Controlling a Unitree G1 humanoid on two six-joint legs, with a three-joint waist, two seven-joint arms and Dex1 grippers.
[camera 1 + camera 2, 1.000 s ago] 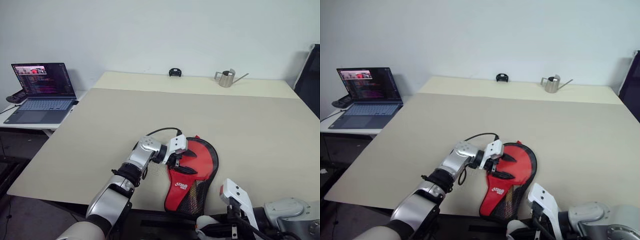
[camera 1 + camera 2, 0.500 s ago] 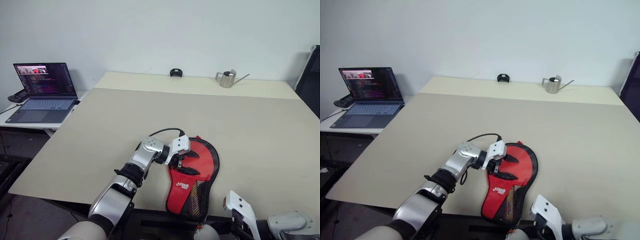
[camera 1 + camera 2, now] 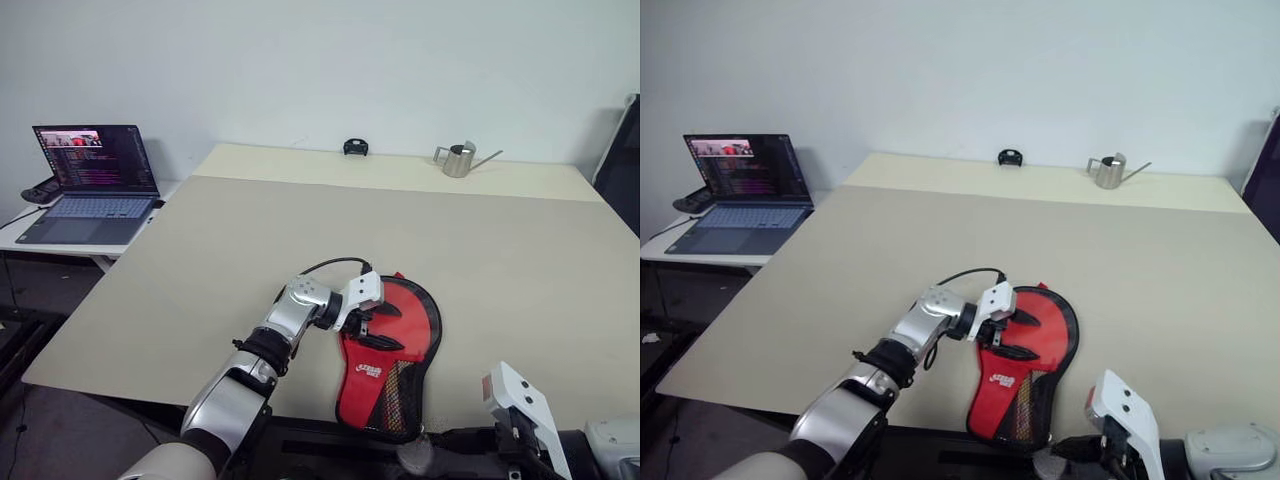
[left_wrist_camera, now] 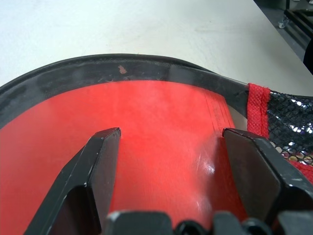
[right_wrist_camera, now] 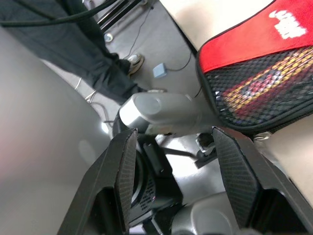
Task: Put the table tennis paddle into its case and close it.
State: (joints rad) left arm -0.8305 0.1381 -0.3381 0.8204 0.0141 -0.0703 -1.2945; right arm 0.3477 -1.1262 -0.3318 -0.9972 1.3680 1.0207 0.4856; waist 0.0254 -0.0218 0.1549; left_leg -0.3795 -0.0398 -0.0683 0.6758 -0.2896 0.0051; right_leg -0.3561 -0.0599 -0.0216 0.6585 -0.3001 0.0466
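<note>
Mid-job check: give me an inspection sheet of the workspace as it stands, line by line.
Surface: beige table, mostly bare.
Job's things: table tennis paddle lies red face up in the open case at the near edge; handle under the black mesh pocket; case not closed.
Clutter: metal watering can and small black object at the far edge.
Grippers: left gripper open over the paddle's face; right gripper open, empty, off the near edge.
Cables: black cable looping at the left wrist.
Surroundings: open laptop on a side table; a person's legs.
</note>
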